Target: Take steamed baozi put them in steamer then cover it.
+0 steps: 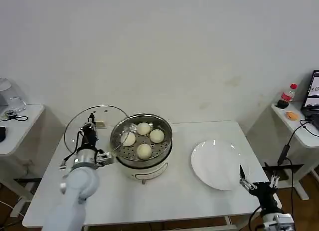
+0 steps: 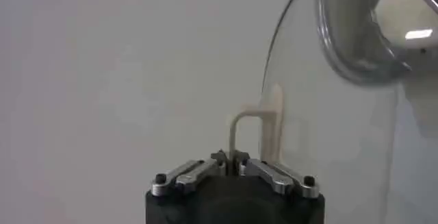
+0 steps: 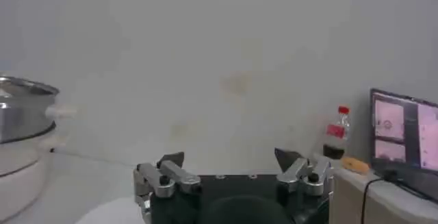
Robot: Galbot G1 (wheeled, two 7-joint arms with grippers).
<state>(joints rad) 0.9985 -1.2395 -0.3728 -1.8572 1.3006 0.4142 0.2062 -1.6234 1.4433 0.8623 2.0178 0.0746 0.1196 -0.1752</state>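
Fingers of the left gripper (image 2: 233, 158) pressed together on the whitish bar handle of the cover (image 1: 99, 122); the cover is held up roughly level off the table (image 1: 199, 201), just beside the steamer (image 1: 141, 137) on its left, glass face down toward the table. In the left wrist view the handle rises from between the closed fingers and the glass disc (image 2: 328, 129) curves away past it.

Steamer stands at table centre on its white pot base, uncovered. Four steamed baozi (image 1: 143, 128) sit inside on the perforated bottom: one at the back, one left, one right, one front, close together but apart.

White plate (image 1: 219, 163) lies flat to the right of the steamer, well apart from it.

Right gripper (image 1: 257, 183) idle at the table's front right corner, near the plate's edge, fingers spread and holding nothing; the right wrist view confirms the spread fingers (image 3: 171, 160), with the steamer's side (image 3: 20, 119) at a distance.
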